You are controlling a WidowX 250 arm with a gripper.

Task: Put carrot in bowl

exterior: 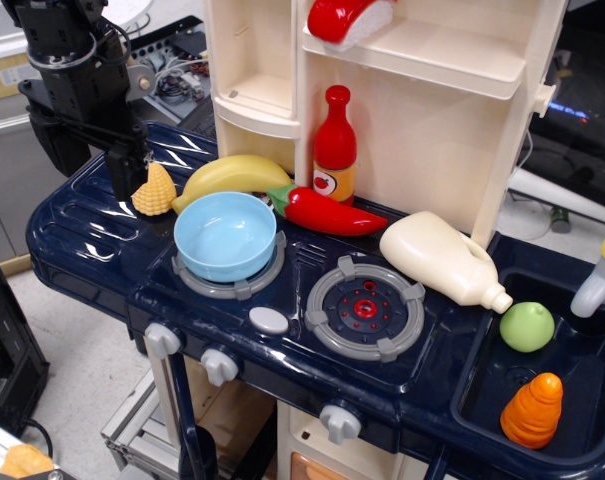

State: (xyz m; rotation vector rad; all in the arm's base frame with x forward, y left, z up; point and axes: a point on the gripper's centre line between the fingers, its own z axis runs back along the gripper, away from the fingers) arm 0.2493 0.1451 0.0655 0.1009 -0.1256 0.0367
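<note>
The orange ridged toy carrot [532, 410] stands upright in the sink basin [587, 375] at the far right of the toy kitchen. The light blue bowl [225, 236] sits empty on the left burner. My black gripper [92, 160] hangs at the far left, above the counter's back left corner, far from the carrot and left of the bowl. Its fingers are apart with nothing between them. One fingertip [124, 172] is just left of a yellow corn cone [155, 190].
A banana [232, 174], red chili pepper [327, 212] and red ketchup bottle [334, 145] lie behind the bowl. A white bottle [442, 260] lies beside the right burner [366, 308]. A green apple [527, 327] is in the sink. A cream shelf unit [432, 110] rises behind.
</note>
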